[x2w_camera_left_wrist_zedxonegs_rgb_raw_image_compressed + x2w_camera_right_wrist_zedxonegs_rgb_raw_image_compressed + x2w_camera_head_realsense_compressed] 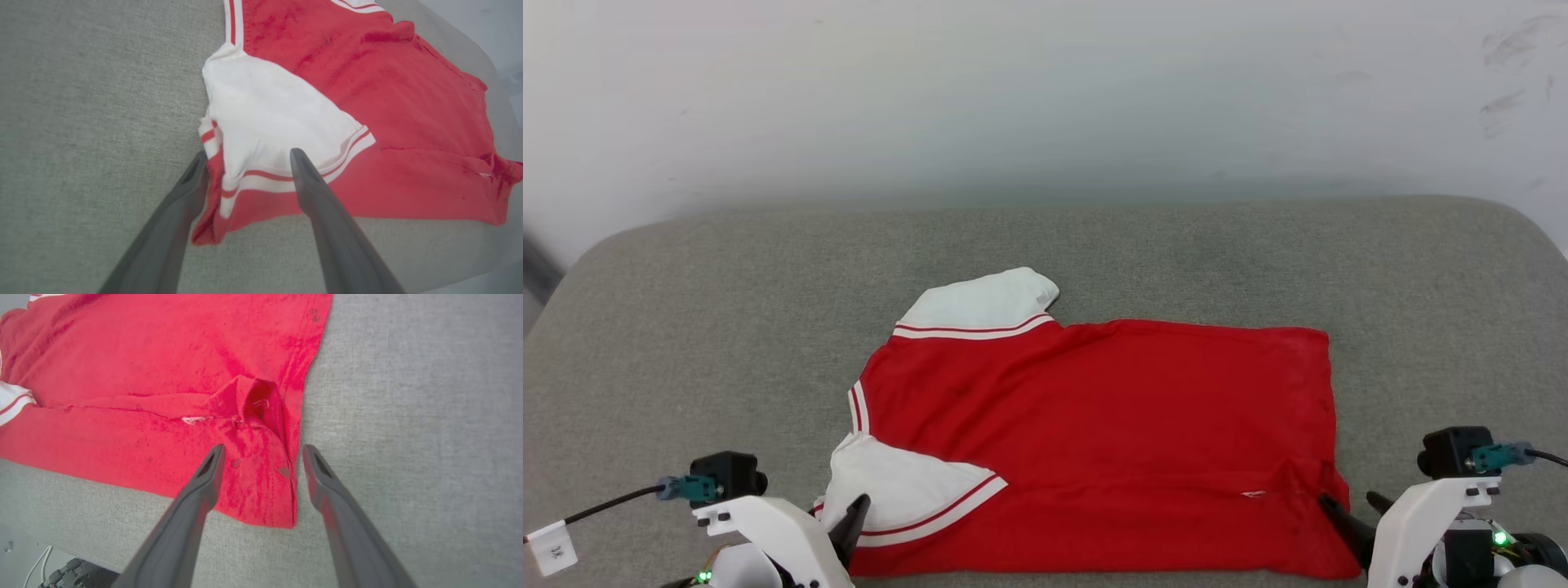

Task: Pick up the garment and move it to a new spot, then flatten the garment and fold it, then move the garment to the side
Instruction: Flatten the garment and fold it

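The garment (pixel 1111 425), a red jersey with white sleeves and red-striped trim, lies spread on the grey padded surface, its near long edge folded over. My left gripper (pixel 849 523) is at its near left corner. In the left wrist view the left gripper (pixel 248 161) is open, with its fingers straddling the white sleeve of the garment (pixel 388 102) and gripping nothing. My right gripper (pixel 1352 506) is at the near right corner. In the right wrist view the right gripper (pixel 264 451) is open over the puckered hem corner of the garment (pixel 163 355).
The grey fabric-covered table (pixel 1094 245) has rounded far corners and stands against a pale wall (pixel 1045 98). Its near edge runs just under the jersey. Bare fabric lies left, right and beyond the jersey. A white cable (pixel 36 567) hangs below the edge.
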